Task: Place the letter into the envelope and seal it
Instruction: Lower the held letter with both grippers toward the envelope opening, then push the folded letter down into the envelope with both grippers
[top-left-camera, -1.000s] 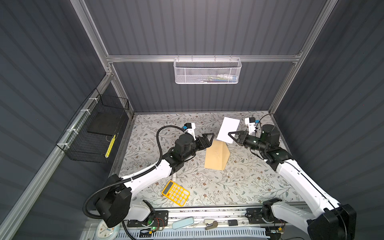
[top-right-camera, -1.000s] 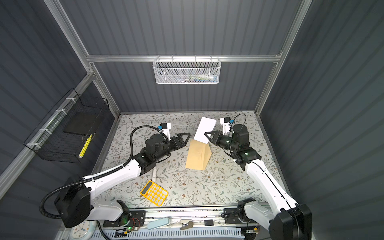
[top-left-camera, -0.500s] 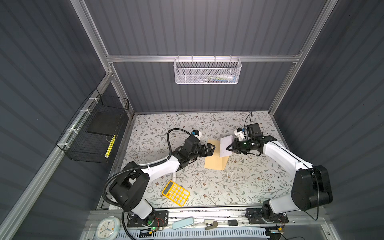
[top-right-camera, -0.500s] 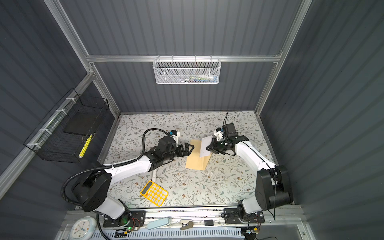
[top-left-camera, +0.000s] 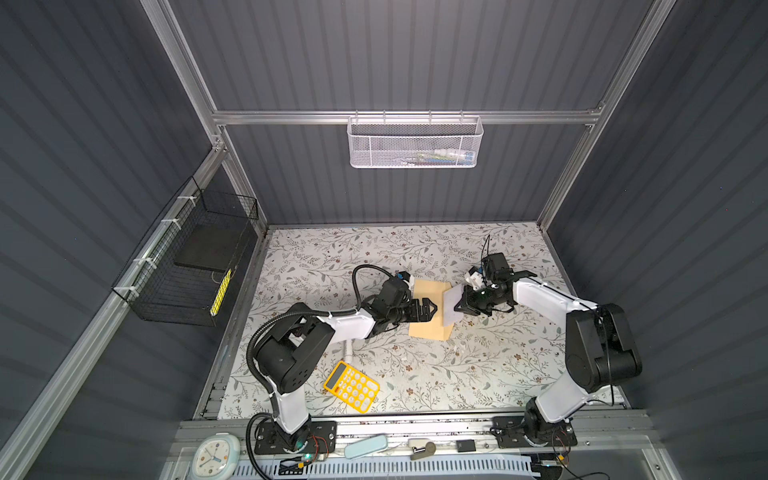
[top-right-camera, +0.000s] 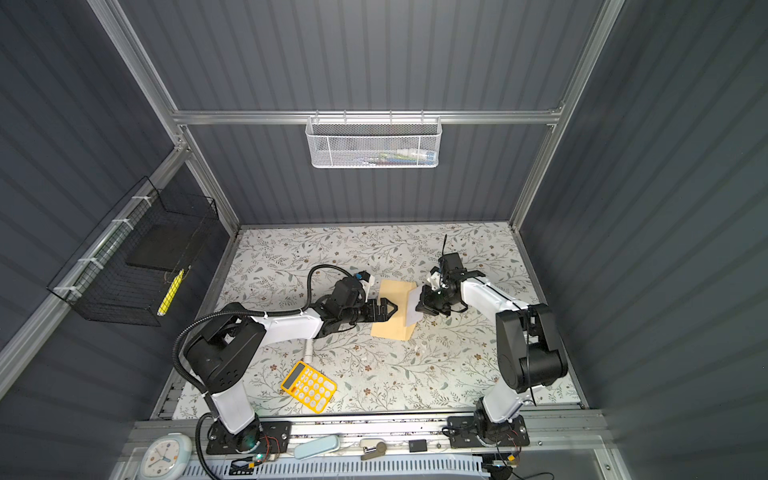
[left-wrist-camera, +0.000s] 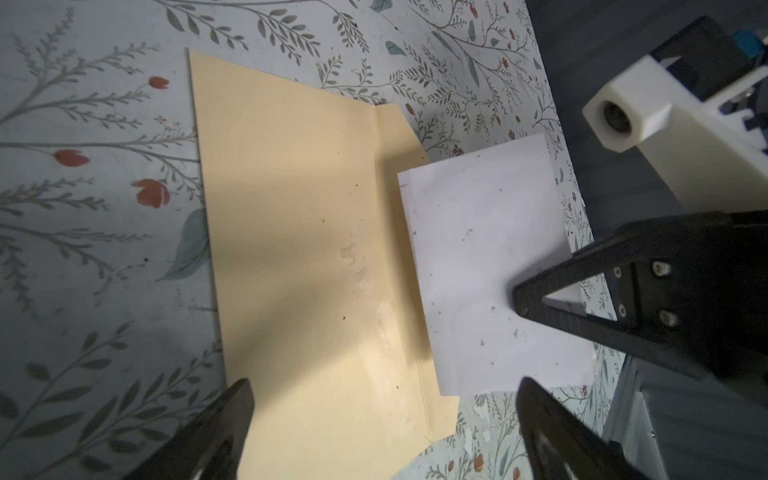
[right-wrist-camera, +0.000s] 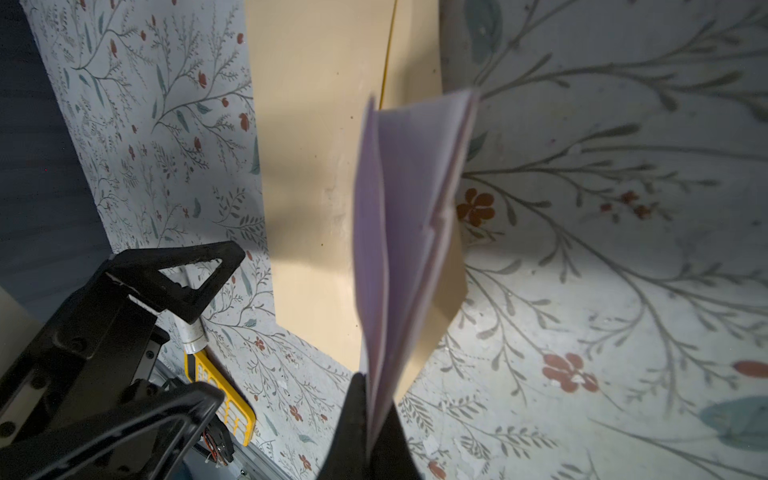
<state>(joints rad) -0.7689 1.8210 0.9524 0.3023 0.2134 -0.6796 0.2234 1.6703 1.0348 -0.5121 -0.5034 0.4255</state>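
Right jaws clamped on letter (top-left-camera: 452, 307) over envelope (top-left-camera: 426, 328), left jaws wide apart opposite, calculator (top-left-camera: 351, 386) and tube (top-left-camera: 348, 349) nearby

Overhead stereo pair, close wrist cameras

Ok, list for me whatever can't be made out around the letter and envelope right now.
- envelope flap: its middle is covered by the letter in the left wrist view; the top views are too small to show the pocket mouth.
- letter's leading edge: blurred in the right wrist view, so contact with the envelope is unclear.
- white tube: mostly behind the left fingers there, partly under the left arm in both top views.
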